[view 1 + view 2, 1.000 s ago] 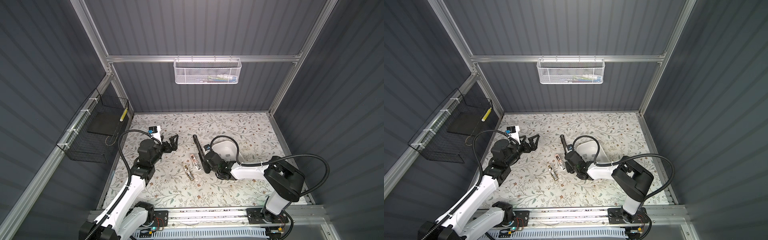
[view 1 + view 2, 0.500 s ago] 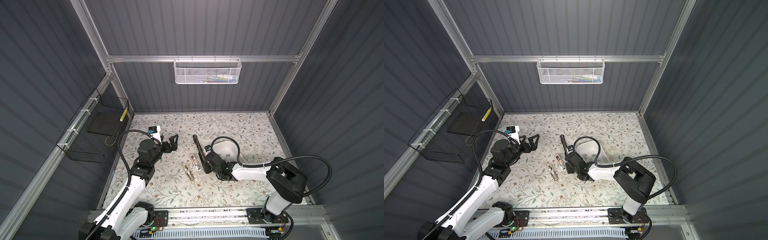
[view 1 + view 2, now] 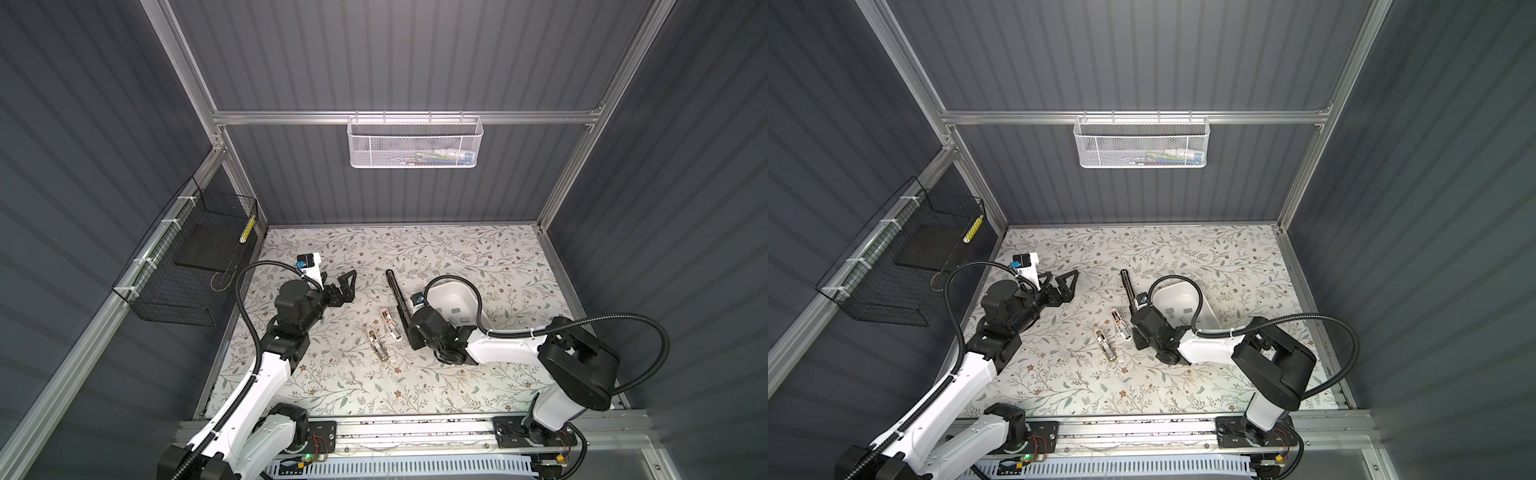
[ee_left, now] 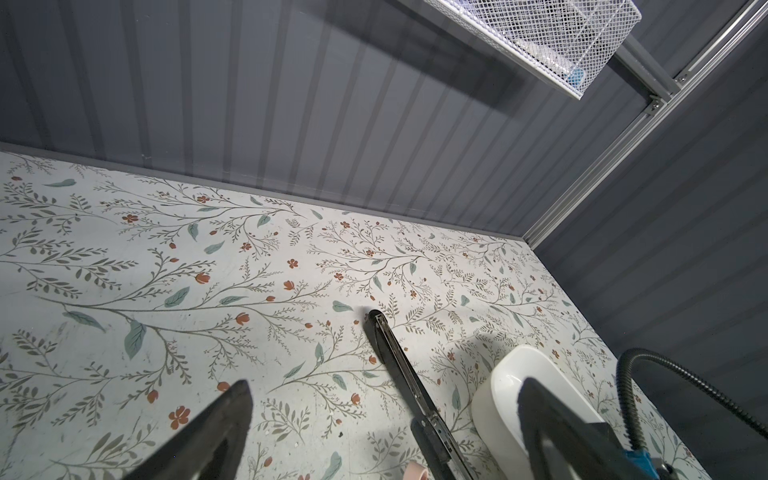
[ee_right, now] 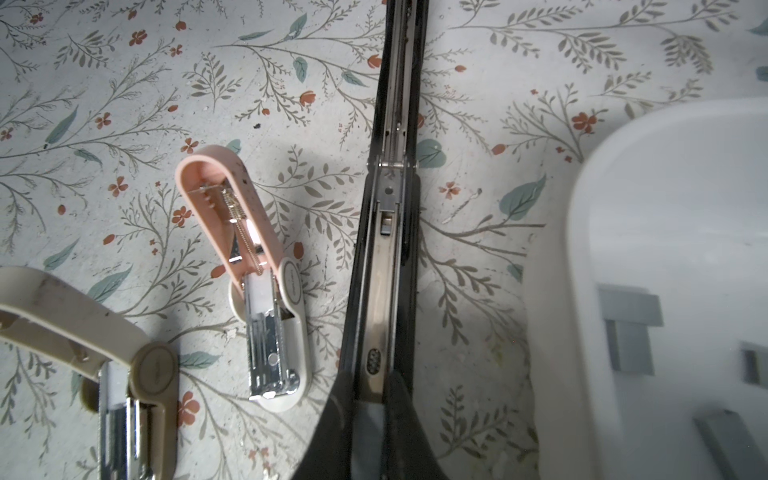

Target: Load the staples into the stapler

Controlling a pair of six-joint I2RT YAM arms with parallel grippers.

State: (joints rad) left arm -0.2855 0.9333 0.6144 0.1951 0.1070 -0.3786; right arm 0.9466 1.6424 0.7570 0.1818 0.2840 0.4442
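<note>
The right pincer is low over the near end of the black stapler, which lies opened out flat on the floral table, its metal channel facing up. Its two dark fingers stand close together on either side of that channel. A pale grey piece sits in the narrow gap between them, possibly a strip of staples, though the close wrist view is too blurred there to be sure. Whether the fingers clamp that piece or merely flank it cannot be told. The staples that are plain to see lie as several small grey strips on the floor of the white tub, which stands just beside the black stapler on the right arm's side. On the other side of the black stapler lie a pink stapler and a beige stapler, both hinged open with their metal magazines showing. The left pincer is released, its fingers spread wide. It hovers over bare table on the left, well apart from the staplers and holding nothing.
</note>
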